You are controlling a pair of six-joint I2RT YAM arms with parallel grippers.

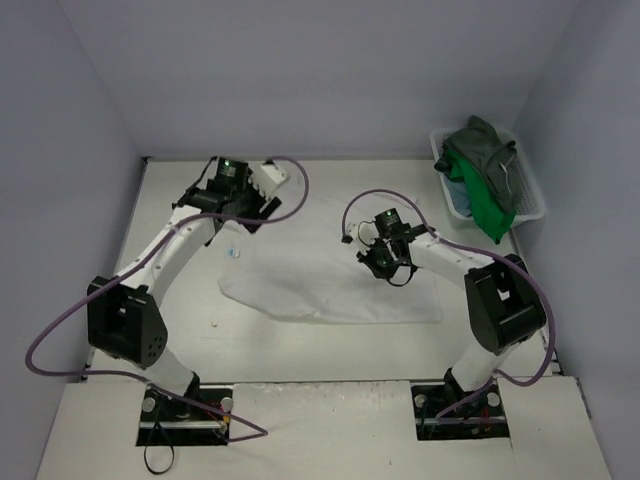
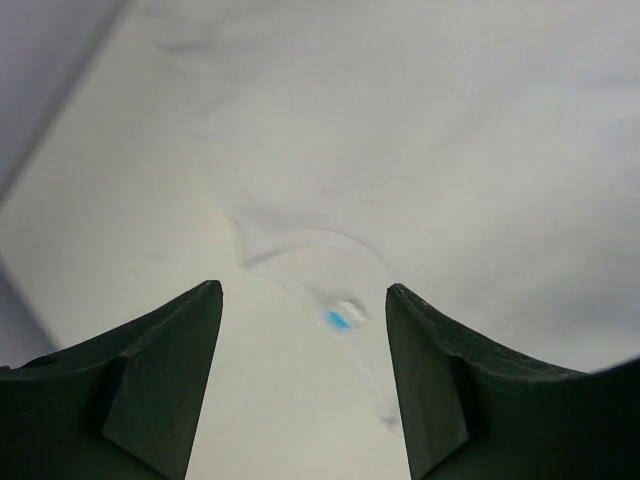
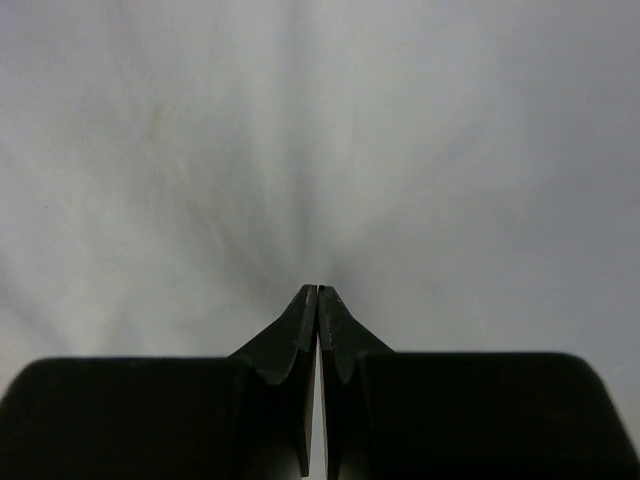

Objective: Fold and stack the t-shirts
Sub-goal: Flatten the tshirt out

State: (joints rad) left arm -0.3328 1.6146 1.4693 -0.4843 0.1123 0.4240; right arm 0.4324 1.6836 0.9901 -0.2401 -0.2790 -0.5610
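Observation:
A white t-shirt point(image 1: 330, 285) lies spread on the table's middle, its collar point(image 2: 310, 250) with a blue label point(image 2: 338, 320) at the left end. My left gripper point(image 1: 245, 218) hovers open high above the table; in the left wrist view its gripper point(image 2: 303, 300) has the label between the spread fingers, touching nothing. My right gripper point(image 1: 385, 262) is low over the shirt's right half. In the right wrist view the gripper point(image 3: 318, 290) is shut, and creases in the white cloth point(image 3: 300, 150) run together at its tips. A dark grey-green shirt point(image 1: 485, 150), a bright green one point(image 1: 485, 205) and a teal-blue one point(image 1: 458, 195) sit in the basket.
The white mesh basket point(image 1: 530, 195) stands at the back right corner, with the green shirt hanging over its front rim. Grey walls close in the table on three sides. Purple cables loop from both arms.

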